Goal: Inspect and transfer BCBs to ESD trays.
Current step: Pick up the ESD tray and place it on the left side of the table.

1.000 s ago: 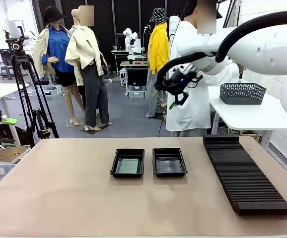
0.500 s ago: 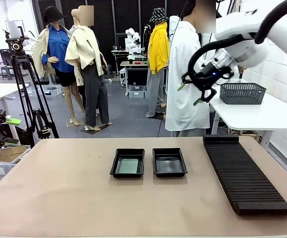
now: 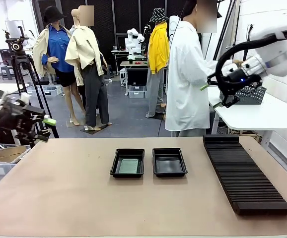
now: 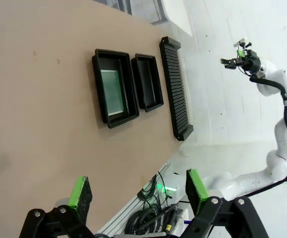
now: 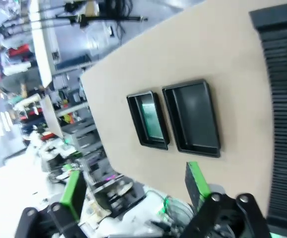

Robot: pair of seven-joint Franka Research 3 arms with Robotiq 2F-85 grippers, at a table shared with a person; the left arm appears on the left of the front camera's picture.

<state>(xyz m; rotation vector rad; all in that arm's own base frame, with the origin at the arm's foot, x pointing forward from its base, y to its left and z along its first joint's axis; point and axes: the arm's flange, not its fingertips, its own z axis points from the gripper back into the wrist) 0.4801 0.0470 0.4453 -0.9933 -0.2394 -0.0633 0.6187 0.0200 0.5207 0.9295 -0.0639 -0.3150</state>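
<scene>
Two black ESD trays lie side by side mid-table. The left tray [image 3: 114,164] [image 4: 98,84] [image 5: 134,120] holds one green BCB [image 3: 129,166] [image 4: 112,92] [image 5: 151,117] flat on its floor. The right tray [image 3: 169,163] [image 4: 147,82] [image 5: 193,119] holds nothing. My left gripper [image 3: 43,130] [image 4: 137,191] hangs open and empty beyond the table's left edge, far from the trays. My right gripper [image 3: 216,95] [image 5: 135,188] is open and empty, raised high at the right beside the person. It also appears far off in the left wrist view [image 4: 240,56].
A long black ribbed rack [image 3: 245,173] [image 4: 176,89] [image 5: 282,99] lies along the table's right side. A person in a white coat [image 3: 185,74] stands at the far edge. A grey mesh basket [image 3: 250,94] sits on a white side table behind my right gripper.
My right arm has swung right, from above the table's middle to the far right. My left gripper has moved right at the left edge. Trays and board are unmoved.
</scene>
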